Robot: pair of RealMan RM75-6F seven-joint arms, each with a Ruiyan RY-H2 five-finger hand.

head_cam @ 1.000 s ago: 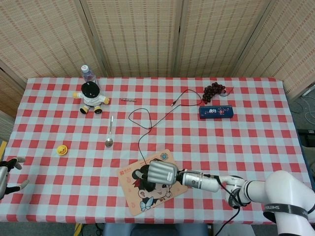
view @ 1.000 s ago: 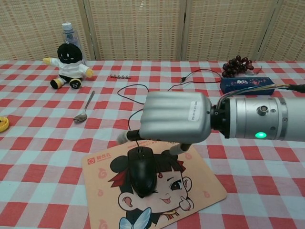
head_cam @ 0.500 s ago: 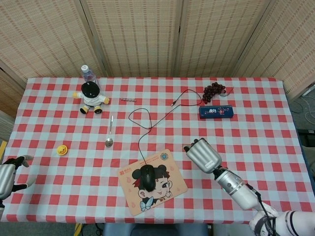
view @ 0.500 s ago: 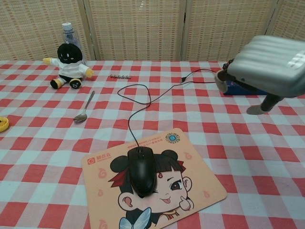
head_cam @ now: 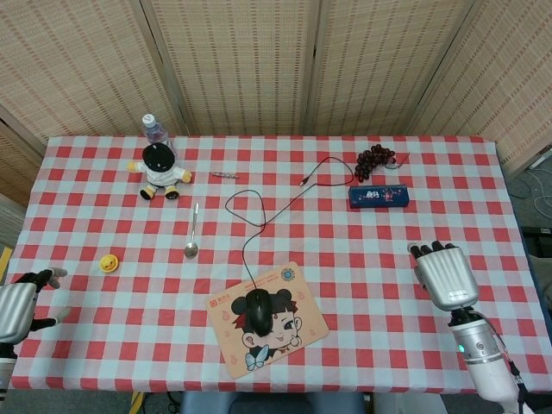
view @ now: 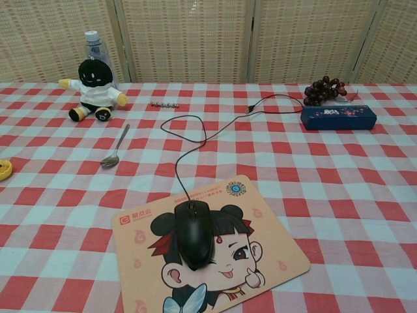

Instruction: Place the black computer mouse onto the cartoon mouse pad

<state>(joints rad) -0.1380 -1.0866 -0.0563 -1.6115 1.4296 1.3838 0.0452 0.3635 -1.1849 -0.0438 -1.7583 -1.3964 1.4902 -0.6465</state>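
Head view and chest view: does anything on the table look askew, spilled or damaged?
Nothing is spilled or damaged. The cartoon mouse pad lies rotated against the checked tablecloth, and the black computer mouse sits on it, its loose cable snaking across the cloth. Both look harmless.

Bright even indoor light, soft faint shadows, sharp focus, no glare

Left robot hand (head_cam: 17, 309) (at the table's corner) is cut by the frame edge.
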